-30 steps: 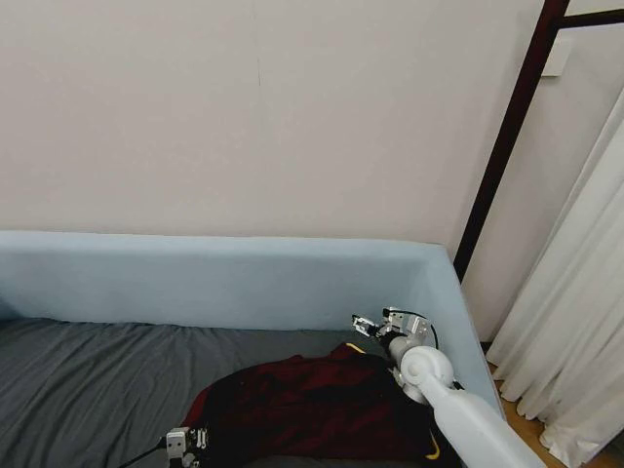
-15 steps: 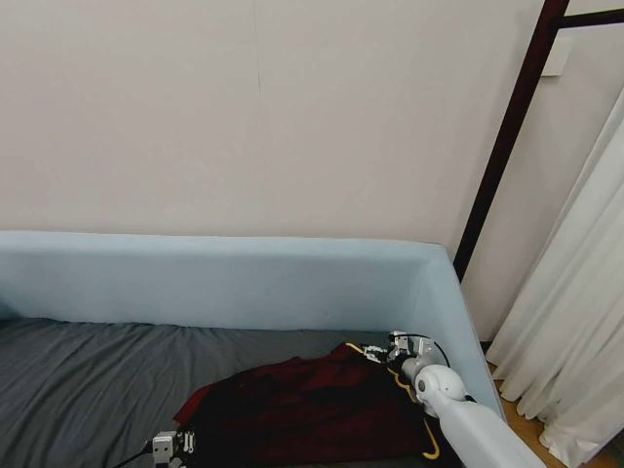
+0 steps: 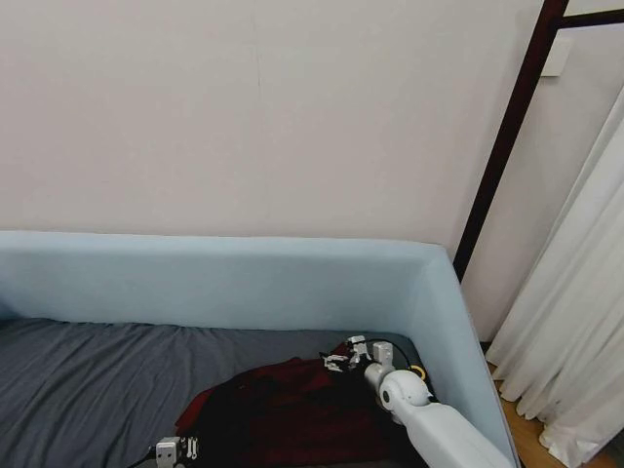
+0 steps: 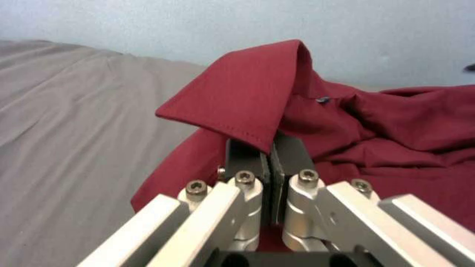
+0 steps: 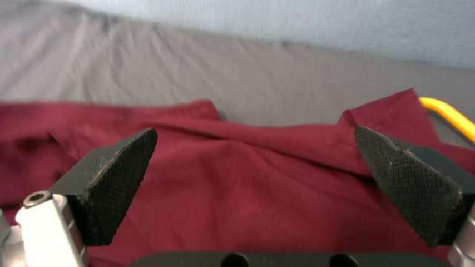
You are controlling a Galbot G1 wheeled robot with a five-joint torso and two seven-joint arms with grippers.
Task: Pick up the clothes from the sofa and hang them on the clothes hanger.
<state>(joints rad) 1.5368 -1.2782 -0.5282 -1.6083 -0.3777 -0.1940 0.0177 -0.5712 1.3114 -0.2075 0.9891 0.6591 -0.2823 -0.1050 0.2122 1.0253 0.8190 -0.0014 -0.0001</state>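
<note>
Clamps the left gripper (image 4: 271, 160) shut on a collar fold of the red shirt (image 4: 260, 94) heaped at the right end of the sofa (image 3: 244, 283), likely for lifting, and holds the right gripper (image 5: 256, 161) wide open and empty over the cloth for a second grip.

The garment (image 3: 283, 409) is spread on the sofa seat (image 3: 88, 370), toward its right end and before the backrest (image 3: 195, 283). The left tool (image 3: 180, 450) is set at the garment's near left edge, clamped on a fold of it. The right tool (image 3: 336, 361) is held over its far right part, jaws apart. A hanger (image 5: 449, 117) is lodged beside the garment's right edge. Beyond the armrest (image 3: 444, 312), a rack pole (image 3: 502, 146) is stood, with a curtain (image 3: 575, 331) farther right.
</note>
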